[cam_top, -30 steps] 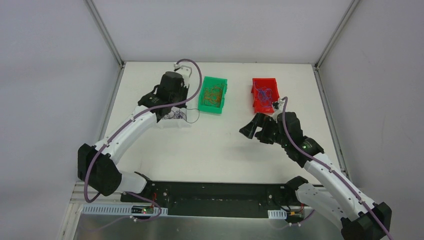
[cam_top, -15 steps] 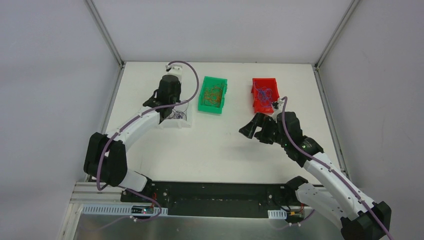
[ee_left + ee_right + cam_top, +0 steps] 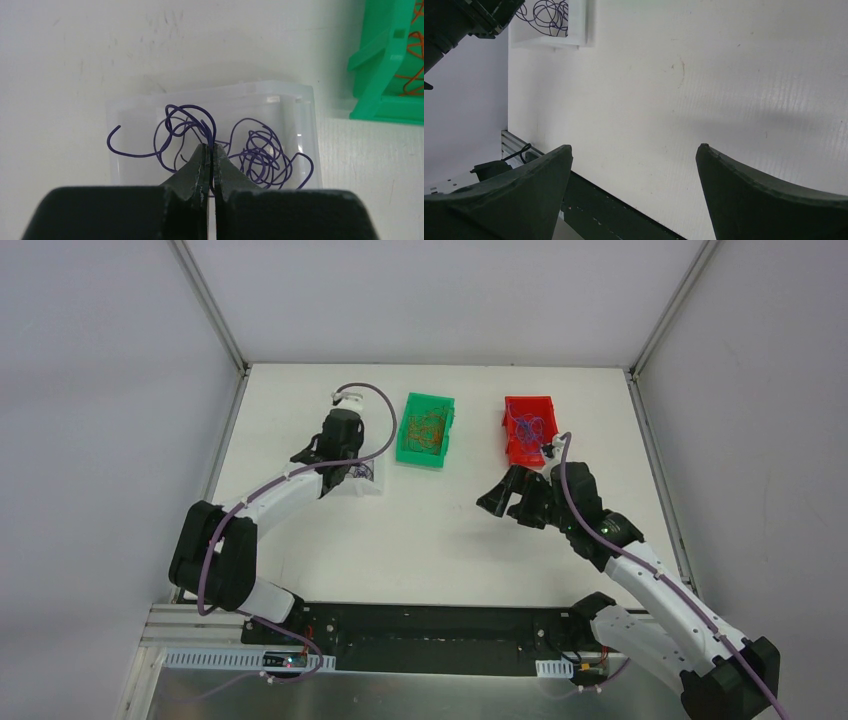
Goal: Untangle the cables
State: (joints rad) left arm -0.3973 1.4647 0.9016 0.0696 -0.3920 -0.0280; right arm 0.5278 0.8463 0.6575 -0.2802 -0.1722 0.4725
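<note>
Dark purple cables point(image 3: 185, 117) curl over a clear tray point(image 3: 210, 92), and one strand runs down between the tips of my left gripper point(image 3: 210, 147), which is shut on it. A second purple tangle point(image 3: 260, 150) lies in the tray's right half. From above, the left gripper point(image 3: 347, 466) hangs low over the tray point(image 3: 366, 487) at the table's left. Orange-red cables fill the green bin point(image 3: 426, 429), and blue and purple ones lie in the red bin point(image 3: 528, 428). My right gripper point(image 3: 505, 502) hovers wide open over bare table right of centre, nothing between its fingers point(image 3: 539, 175).
The green bin's corner point(image 3: 385, 75) stands just right of the clear tray. The white table has side walls left and right and a black rail point(image 3: 430, 625) along the near edge. The clear tray and left arm show at the right wrist view's top left point(image 3: 576, 30).
My left gripper has come down from higher up over the clear tray, still holding the purple strand; the loop that trailed toward the green bin is now gathered at the tray. The right arm barely moved.
</note>
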